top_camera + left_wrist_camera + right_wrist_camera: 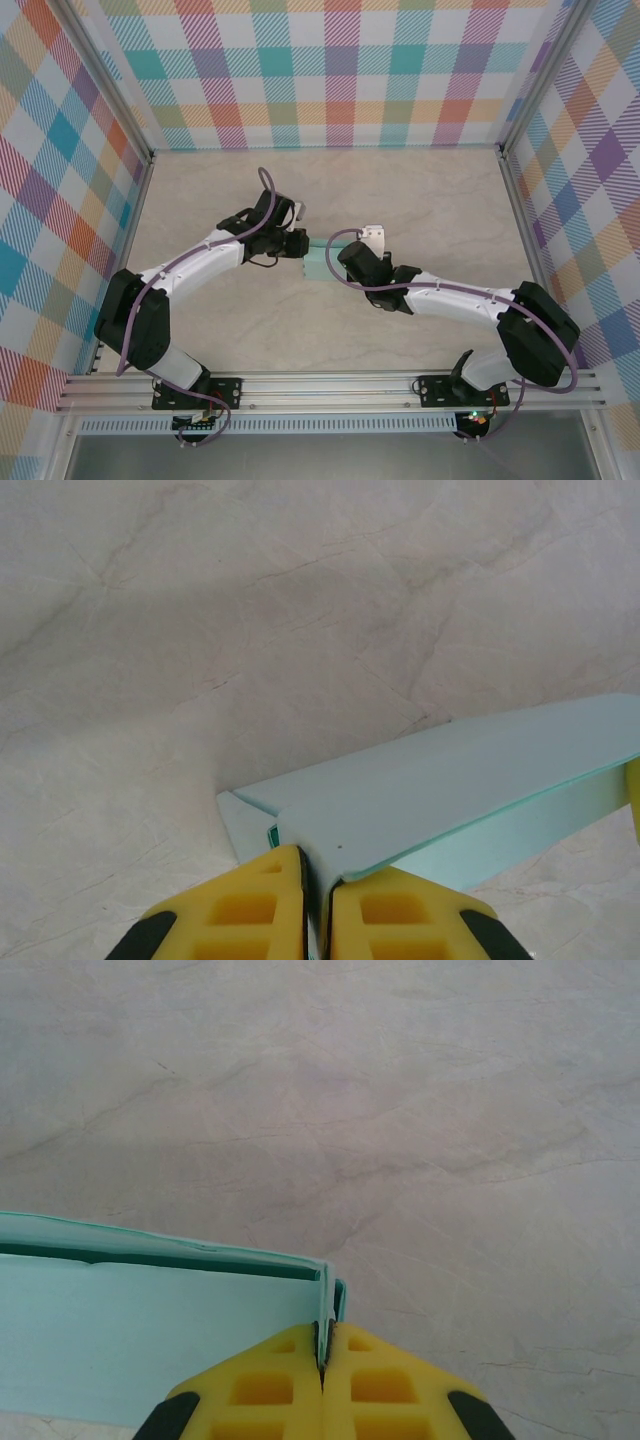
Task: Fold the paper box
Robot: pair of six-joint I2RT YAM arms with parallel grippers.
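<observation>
1. The left pincer point(320, 875) is seen at the bottom edge of the left wrist view. Its yellow fingers point(250, 905) are clenched on a thin edge of the paper box point(450, 780), with only a narrow slit left between them.
2. The right pincer point(322, 1335) is seen at the bottom centre of the right wrist view. It is likewise clenched, and an upright edge of the box's card is pinched between its yellow fingers.
3. In the left wrist view the pale aqua card is spread from the pincer towards the right edge of the frame. A broad tilted panel is shown, with a narrower strip beneath it and a small flap at the lower left beside the fingers.
4. In the right wrist view the box is placed in the lower left of the frame. A flat panel is shown, topped by a doubled edge with a dark green line in the gap.
5. In the top view the box is found at the centre of the frame, gripped from the left and from the right by the two pincers.
6. Whether the box is resting on the surface point(200, 630) or raised off it cannot be told.
7. The surface is pale and marbled, and it is enclosed by checked walls point(340, 70) at the top, left and right of the top view.
8. A metal rail point(330, 385) carrying both arm bases is seen along the bottom.
</observation>
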